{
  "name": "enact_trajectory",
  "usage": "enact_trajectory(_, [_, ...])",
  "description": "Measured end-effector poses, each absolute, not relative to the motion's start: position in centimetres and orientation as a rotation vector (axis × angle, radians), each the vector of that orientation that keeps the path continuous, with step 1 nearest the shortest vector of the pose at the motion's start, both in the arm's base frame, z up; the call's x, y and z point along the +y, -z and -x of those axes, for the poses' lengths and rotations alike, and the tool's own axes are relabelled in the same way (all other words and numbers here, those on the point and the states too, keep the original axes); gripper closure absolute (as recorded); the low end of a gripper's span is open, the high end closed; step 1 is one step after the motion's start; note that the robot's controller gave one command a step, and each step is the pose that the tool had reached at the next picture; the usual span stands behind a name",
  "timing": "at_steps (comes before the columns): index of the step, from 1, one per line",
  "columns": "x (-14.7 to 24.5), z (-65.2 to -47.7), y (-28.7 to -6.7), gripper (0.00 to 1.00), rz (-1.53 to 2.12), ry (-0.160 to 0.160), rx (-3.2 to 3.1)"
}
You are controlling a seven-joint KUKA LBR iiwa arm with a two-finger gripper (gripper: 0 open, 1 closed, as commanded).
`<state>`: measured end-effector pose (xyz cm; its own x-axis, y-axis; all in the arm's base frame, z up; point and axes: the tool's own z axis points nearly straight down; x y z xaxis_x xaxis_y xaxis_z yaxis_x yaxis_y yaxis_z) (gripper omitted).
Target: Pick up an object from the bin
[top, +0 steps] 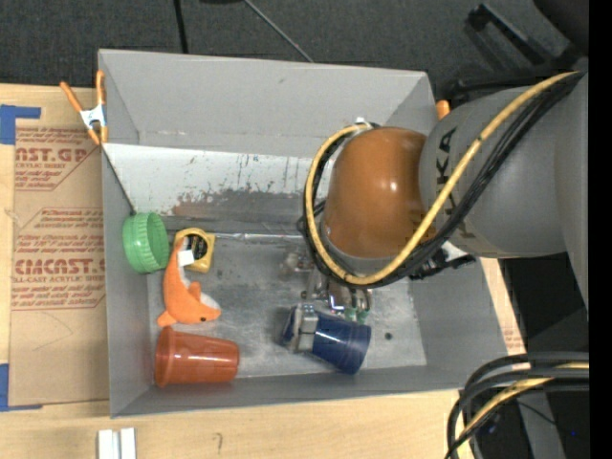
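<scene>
My gripper [333,300] hangs low in the bin's front right part, mostly hidden under the arm's orange dome. Directly in front of it, against the front wall, a dark blue cup [341,344] lies on its side, with a small grey-blue piece [297,328] at its left end. The gripper's lower end reaches down to the cup's upper edge; whether it touches is hidden.
At the left side lie a green round lid [144,242], a yellow tape measure [195,250], an orange toy fish [185,297] and an orange-red cup [195,360] on its side. The arm and its cables cover the bin's right half.
</scene>
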<state>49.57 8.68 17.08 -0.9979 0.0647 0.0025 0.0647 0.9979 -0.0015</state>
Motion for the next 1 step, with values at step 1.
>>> enact_trajectory(1, [6.48,-48.44,-19.04,0.0,-0.092,0.0,-3.139])
